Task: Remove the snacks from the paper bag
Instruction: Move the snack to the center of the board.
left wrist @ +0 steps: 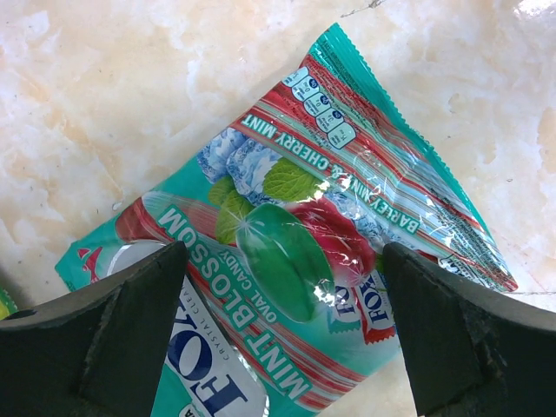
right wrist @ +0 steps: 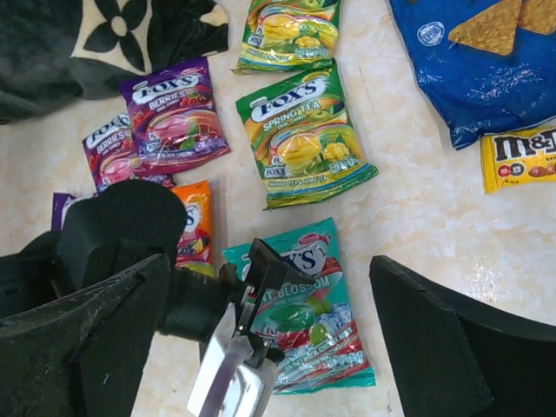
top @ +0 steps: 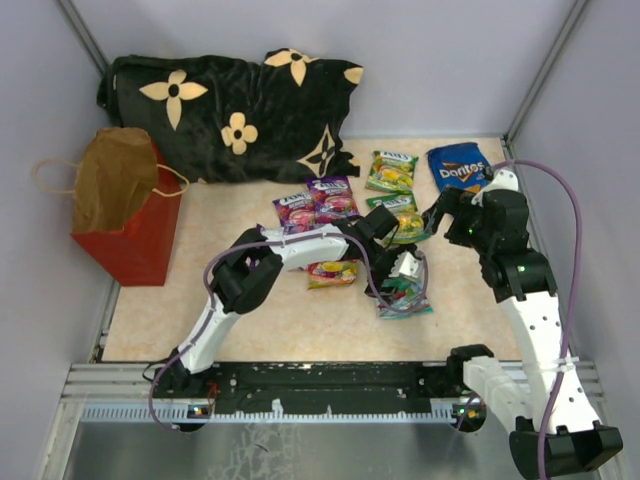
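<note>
The left gripper (left wrist: pixel 282 261) gapes wide above the teal candy pouch (left wrist: pixel 300 208) (gripping nothing); the right gripper (right wrist: pixel 269 287) hangs equally wide, empty.

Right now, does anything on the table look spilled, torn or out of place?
Nothing stands out. The glossy snack packets lie flat and look intact; the red paper shopping bag stands upright.

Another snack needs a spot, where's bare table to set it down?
Bare tabletop between the red paper bag and the purple Fox's Berries pouches, and along the near edge. Crowded around the teal Mint Blossom pouch.
</note>
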`<state>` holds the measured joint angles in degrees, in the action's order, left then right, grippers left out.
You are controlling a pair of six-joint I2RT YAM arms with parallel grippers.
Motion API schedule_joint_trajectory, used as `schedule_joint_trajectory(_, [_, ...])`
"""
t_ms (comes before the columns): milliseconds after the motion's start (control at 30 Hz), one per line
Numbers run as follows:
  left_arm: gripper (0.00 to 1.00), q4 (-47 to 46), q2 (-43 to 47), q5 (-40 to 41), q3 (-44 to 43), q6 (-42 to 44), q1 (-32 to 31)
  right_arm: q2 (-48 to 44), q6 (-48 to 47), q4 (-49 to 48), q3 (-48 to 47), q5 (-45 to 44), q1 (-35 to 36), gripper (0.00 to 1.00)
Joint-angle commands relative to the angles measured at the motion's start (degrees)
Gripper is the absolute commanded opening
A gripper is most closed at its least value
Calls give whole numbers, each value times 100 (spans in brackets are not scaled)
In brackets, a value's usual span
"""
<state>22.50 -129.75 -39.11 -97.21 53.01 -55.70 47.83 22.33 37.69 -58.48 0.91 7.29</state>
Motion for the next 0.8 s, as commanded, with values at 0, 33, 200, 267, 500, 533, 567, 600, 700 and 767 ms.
schedule_joint_trajectory(0, [99,1588,-811,165,-448,677,117,-82,21,-263,-41,105,-79,99])
schedule_joint_trajectory(33, [99,1777,-904,155,-644,739,115,-86,17,-255,-49,100,-79,99])
schedule_joint_trajectory(200, [100,1977,-1047,204,-1130,825,134,-100,19,-276,-50,123,-88,99])
schedule_joint_trajectory(267, [100,2007,-1033,220,-1261,840,173,-127,10,-305,-50,157,-87,99])
schedule_joint_trajectory(500, [100,1648,183,324,-889,547,257,-493,410,-691,44,228,-255,99])
schedule_joint_trajectory(533, [100,1409,587,232,-602,553,253,-574,512,-788,68,207,-313,99])
schedule_joint_trajectory(567, [100,1103,1013,137,-296,525,261,-665,649,-909,117,182,-379,99])
schedule_joint_trajectory(600, [100,750,1402,49,83,456,275,-780,792,-1069,186,170,-465,99])
schedule_joint_trajectory(700, [100,-366,2586,-77,1306,-74,439,-1039,1235,-1685,496,362,-682,99])
schedule_joint_trajectory(767, [100,-1366,3355,177,2042,-1085,629,-1020,1544,-2140,693,689,-702,99])
